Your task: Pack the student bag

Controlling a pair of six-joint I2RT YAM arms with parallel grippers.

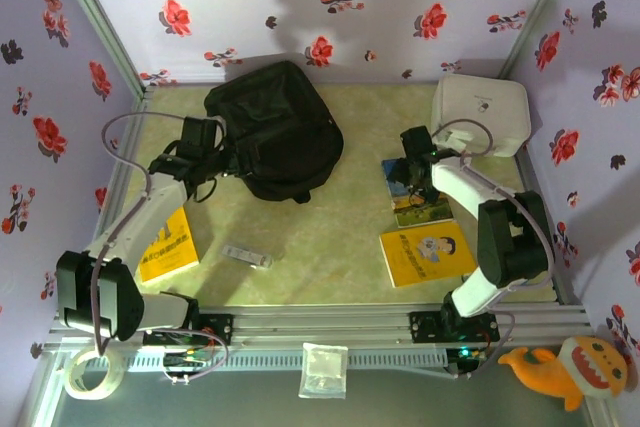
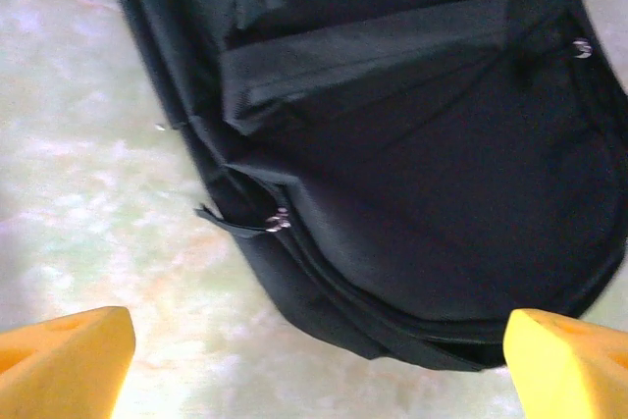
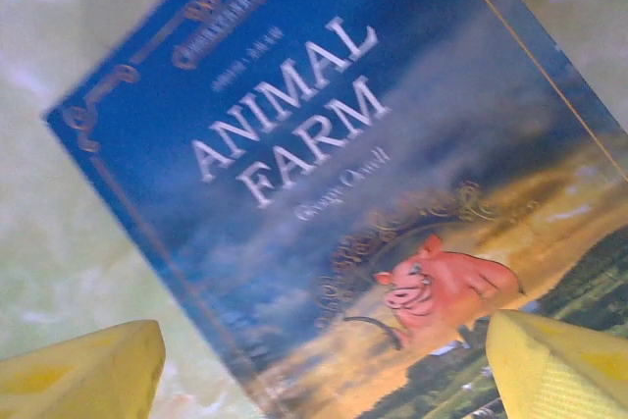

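The student bag (image 1: 275,127) is a large black soft backpack lying flat at the back middle of the table. In the left wrist view the bag (image 2: 412,164) shows a zip pull (image 2: 278,223) on its edge. My left gripper (image 1: 213,150) hovers at the bag's left edge. Its yellow fingertips (image 2: 59,360) stand wide apart, so the left gripper (image 2: 314,380) is open with nothing between them. My right gripper (image 1: 415,175) is over a blue "Animal Farm" book (image 1: 412,195). That book (image 3: 334,174) lies flat below the open right gripper (image 3: 319,380), which holds nothing.
A white hard case (image 1: 480,112) stands at the back right. One yellow book (image 1: 428,252) lies front right, another yellow book (image 1: 168,244) front left. A small clear packet (image 1: 247,256) lies past the middle of the table's front edge. Off the table's front are a tape roll (image 1: 88,372) and an orange plush toy (image 1: 570,367).
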